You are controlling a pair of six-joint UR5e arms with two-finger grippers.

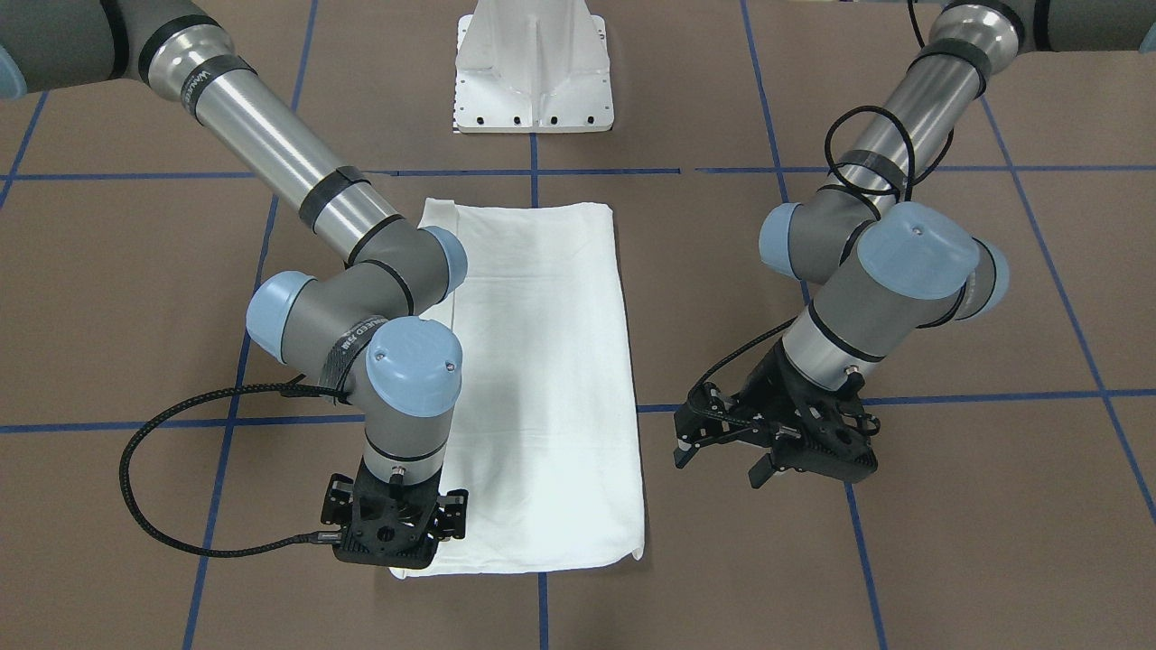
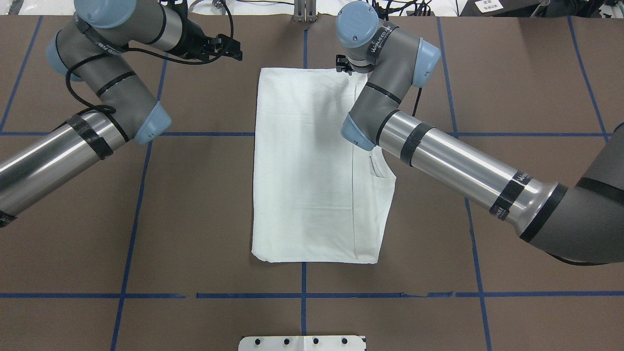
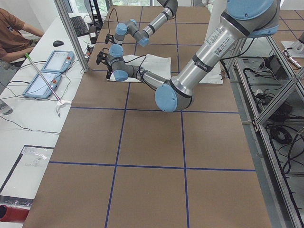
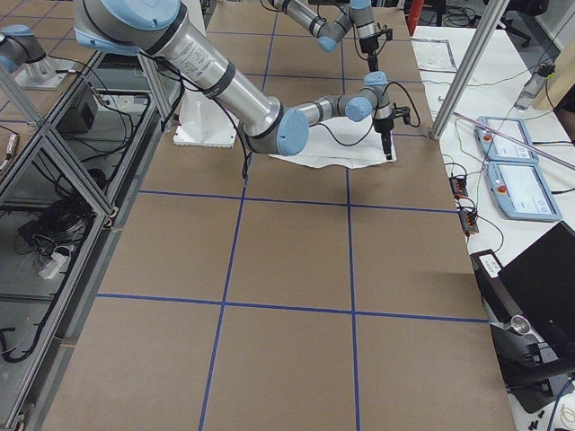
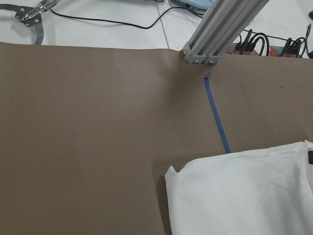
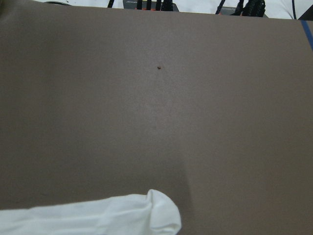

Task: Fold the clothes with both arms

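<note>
The left gripper [image 1: 718, 469] is spread wide with the folded white shirt [image 1: 542, 361] beside it, and the right gripper [image 1: 393, 542] sits over a shirt corner, open and empty.

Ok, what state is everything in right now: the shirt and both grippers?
shirt: folded into a long rectangle, flat, plain side up.
left gripper: open, empty, beside the shirt.
right gripper: over a shirt corner, open, empty.
</note>
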